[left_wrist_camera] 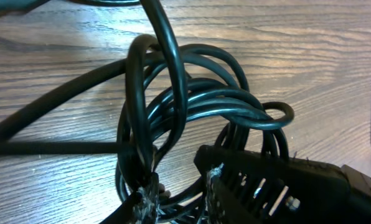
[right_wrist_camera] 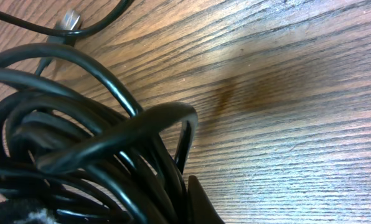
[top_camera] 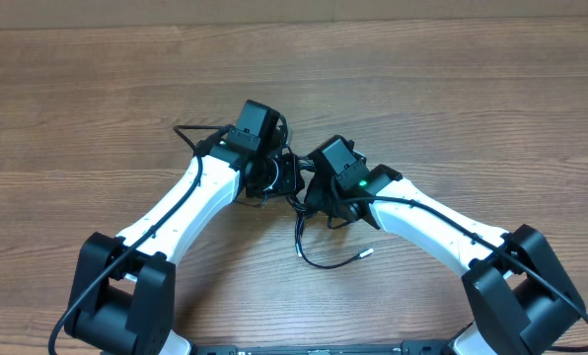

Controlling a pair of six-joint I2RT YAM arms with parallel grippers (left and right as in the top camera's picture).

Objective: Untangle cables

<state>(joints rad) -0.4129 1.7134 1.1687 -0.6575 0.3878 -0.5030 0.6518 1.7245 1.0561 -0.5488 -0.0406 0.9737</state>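
The cables are thin black cords knotted into a bundle in the middle of the table, between my two grippers. One loose end trails toward the front and ends in a silvery tip. My left gripper is at the bundle's left side. In the left wrist view its fingers are close together with looped cable strands between them. My right gripper is at the bundle's right side. In the right wrist view one finger presses against the cable bundle, and the other finger is hidden behind it.
The wooden table extends all round. A thin black loop lies by the left arm's wrist. A small plug end shows at the top left of the right wrist view. Both white arms slant in from the front corners.
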